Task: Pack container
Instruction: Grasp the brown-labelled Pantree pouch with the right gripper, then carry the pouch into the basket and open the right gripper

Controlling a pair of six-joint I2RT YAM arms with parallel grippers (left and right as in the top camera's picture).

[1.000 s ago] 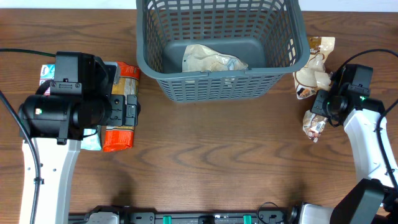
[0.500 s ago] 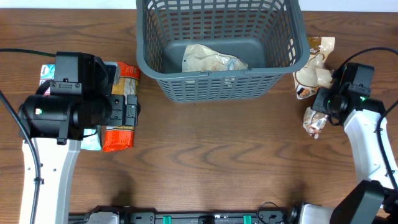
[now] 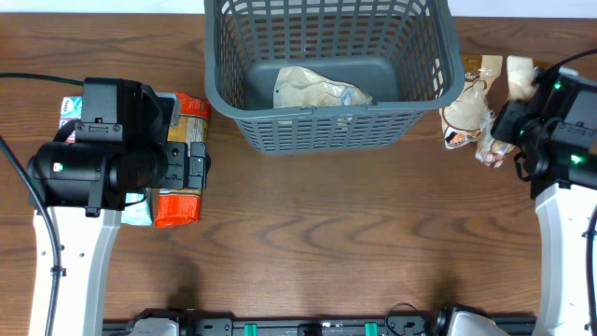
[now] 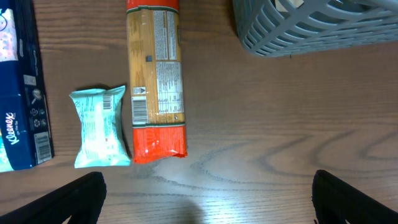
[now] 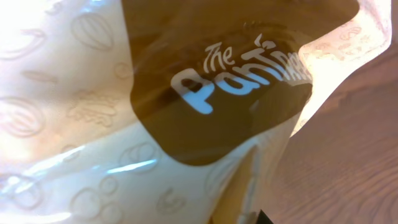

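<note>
The container, a dark grey slotted basket (image 3: 424, 112), stands at the far middle of the table with one cream snack packet (image 3: 312, 89) on its floor. My right gripper (image 3: 508, 117) is shut on a cream and brown snack packet (image 3: 519, 77) and holds it off the table, to the right of the basket. That packet fills the right wrist view (image 5: 186, 106). Another cream and brown packet (image 3: 465, 107) lies by the basket's right wall. My left gripper (image 4: 208, 211) is open and empty above the table, near an orange-red packet (image 4: 155, 81).
Left of the basket lie the orange-red packet (image 3: 177, 205), a teal packet (image 4: 99, 127) and a blue Kleenex pack (image 4: 18, 93). The basket's corner (image 4: 298, 31) shows in the left wrist view. Bare wood lies in front of the basket.
My right gripper has lifted its snack packet off the table and carried it toward the far side, beside the basket's right wall. The left arm has not moved.
</note>
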